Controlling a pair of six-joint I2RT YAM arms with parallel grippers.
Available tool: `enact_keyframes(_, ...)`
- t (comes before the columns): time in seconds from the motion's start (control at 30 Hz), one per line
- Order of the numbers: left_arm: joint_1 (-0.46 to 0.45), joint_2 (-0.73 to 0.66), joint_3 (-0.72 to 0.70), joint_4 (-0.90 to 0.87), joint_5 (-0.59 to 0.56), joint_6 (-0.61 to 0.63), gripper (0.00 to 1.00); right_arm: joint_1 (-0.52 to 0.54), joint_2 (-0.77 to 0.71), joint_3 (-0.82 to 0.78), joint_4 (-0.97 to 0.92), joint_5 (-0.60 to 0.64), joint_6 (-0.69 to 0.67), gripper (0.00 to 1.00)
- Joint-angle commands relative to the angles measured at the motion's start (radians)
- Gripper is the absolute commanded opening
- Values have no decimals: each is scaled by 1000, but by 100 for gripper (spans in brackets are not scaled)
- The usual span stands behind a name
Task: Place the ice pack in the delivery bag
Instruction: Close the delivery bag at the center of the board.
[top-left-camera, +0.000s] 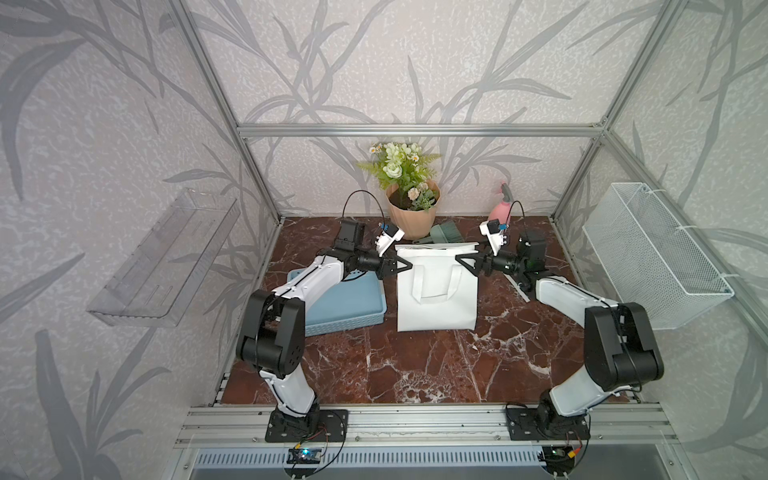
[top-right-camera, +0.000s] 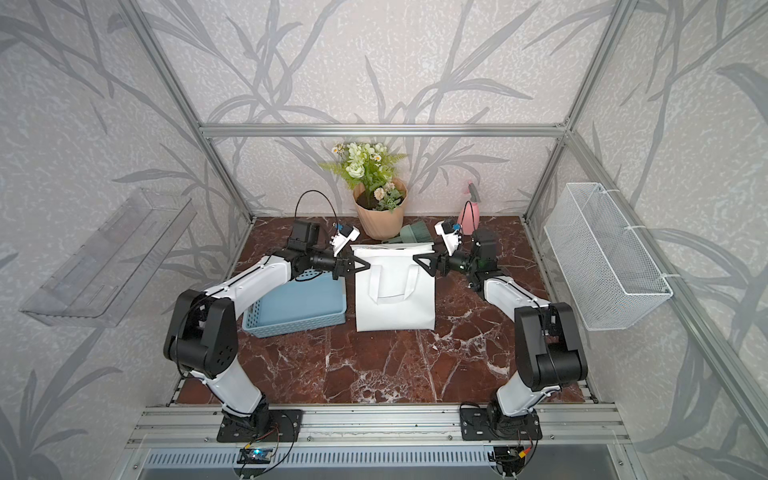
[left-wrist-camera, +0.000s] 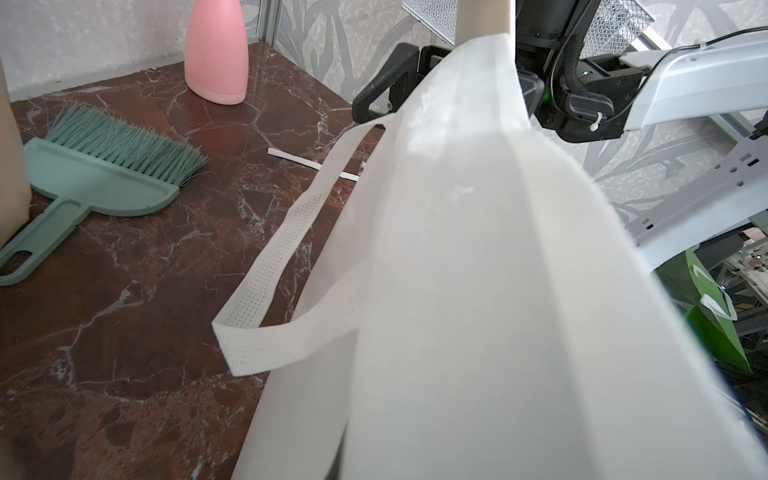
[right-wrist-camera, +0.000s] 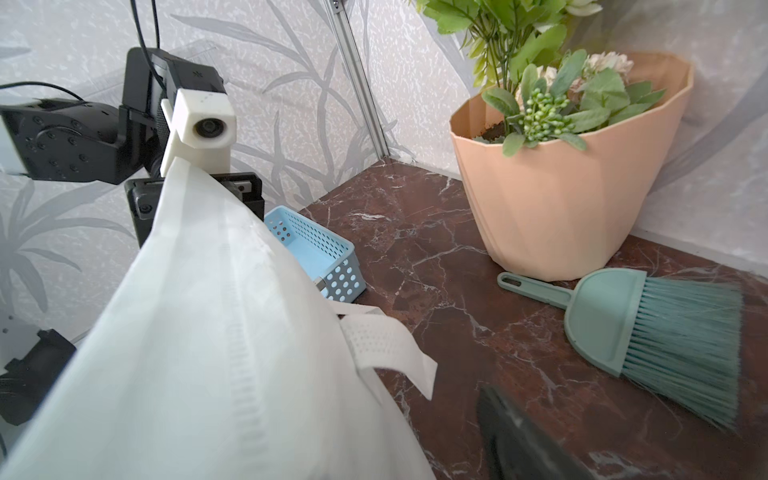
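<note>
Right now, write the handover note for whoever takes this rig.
Left gripper: shut on one top corner of the boxy white fabric delivery bag.
Right gripper: at the opposite top corner, jaws apart, no clamp visible.
Bag: upright on the dark red marble table, mouth pressed nearly flat.
Ice pack: not seen in any view; the visible part of the blue perforated plastic basket holds none.
Done: one corner gripped.
Left: grip the other corner, spread the mouth, find the pack, put it in.
</note>
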Motion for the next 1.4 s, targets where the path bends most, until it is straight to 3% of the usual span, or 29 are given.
enact_keyframes(0.0, 5, 8, 36, -34, 22, 21, 0, 2, 8, -27, 86, -31, 64, 72)
enact_keyframes(0.13, 5, 12, 37, -35, 20, 21, 0, 7, -19, -56, 112, -53, 92, 73)
enact_keyframes(0.27, 6, 20, 42, -36, 20, 18, 0, 23, -49, -83, 39, -36, 19, 78)
enact_keyframes(0.37, 6, 25, 46, -39, 25, 18, 0, 23, -62, -98, 39, -30, 13, 68)
enact_keyframes(0.5, 8, 22, 41, -37, 30, 22, 0, 23, -65, -91, 42, -22, 27, 46)
enact_keyframes(0.57, 10, 18, 36, -36, 39, 24, 0, 23, -66, -96, 52, -16, 32, 42)
enact_keyframes(0.7, 20, 9, 14, -22, 46, 15, 13, 22, -71, -114, 63, -13, 36, 31)
enact_keyframes(0.77, 22, 7, -1, -14, 44, 13, 28, 20, -73, -121, 70, -10, 41, 28)
enact_keyframes(0.83, 24, 6, -17, -5, 41, 12, 32, 17, -73, -125, 78, -8, 44, 15)
enact_keyframes(0.87, 25, 7, -26, 0, 41, 12, 32, 15, -71, -127, 83, -8, 48, 14)
enact_keyframes(0.93, 28, 9, -41, 7, 37, 10, 32, 10, -68, -130, 94, -11, 60, 15)
enact_keyframes(1.03, 34, 13, -55, 19, 35, 6, 25, -1, -64, -138, 142, -14, 98, 41)
enact_keyframes(1.13, 38, 14, -56, 28, 36, 1, 21, -9, -56, -143, 203, -39, 156, 54)
enact_keyframes(1.37, 46, 22, -94, 67, 57, -14, 20, -9, -31, -163, 230, -91, 187, 67)
